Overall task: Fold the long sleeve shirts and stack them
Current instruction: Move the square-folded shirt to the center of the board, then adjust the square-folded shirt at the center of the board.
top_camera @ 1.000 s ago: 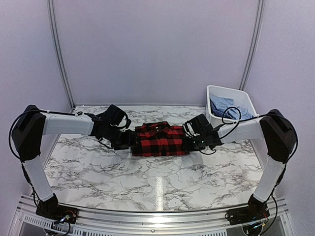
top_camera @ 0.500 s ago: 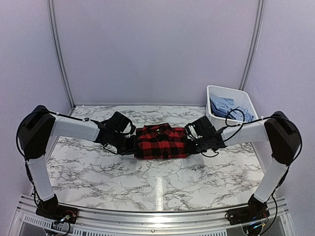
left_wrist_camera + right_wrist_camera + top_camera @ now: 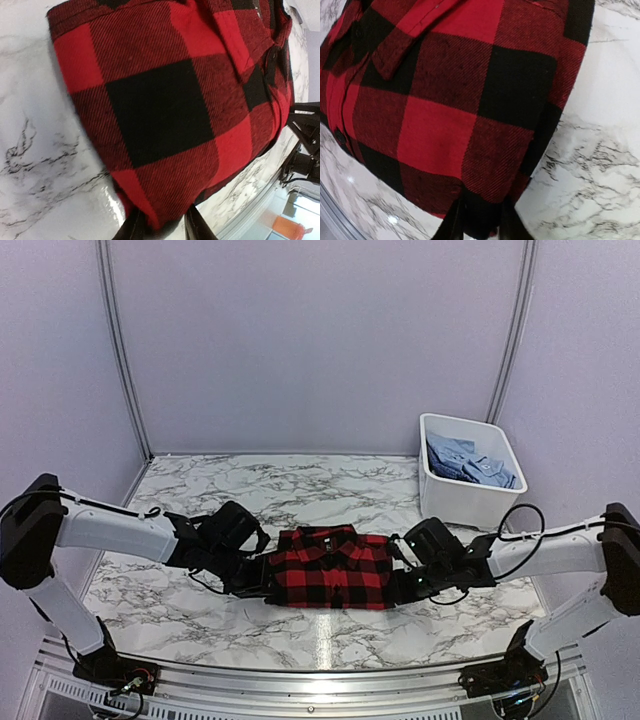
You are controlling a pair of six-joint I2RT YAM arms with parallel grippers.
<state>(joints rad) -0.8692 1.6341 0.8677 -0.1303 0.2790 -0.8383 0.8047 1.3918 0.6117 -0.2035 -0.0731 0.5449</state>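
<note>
Flannel shirt (image 3: 330, 568), folded on the marble worktop (image 3: 190, 625), gripped at opposite edges by our left fingers (image 3: 132, 231) and right fingers (image 3: 452, 225).

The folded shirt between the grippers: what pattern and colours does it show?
The shirt is red-and-black buffalo check, clearest in the left wrist view.

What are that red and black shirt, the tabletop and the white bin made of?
The checked shirt looks like soft matte flannel: the left wrist view shows diagonal twill lines and fuzz. The tabletop has a white, grey-veined marble pattern and a glossy finish that mirrors light; stone or printed laminate, I can't tell. The white bin is probably smooth moulded plastic, thin-walled with a rounded rim.
</note>
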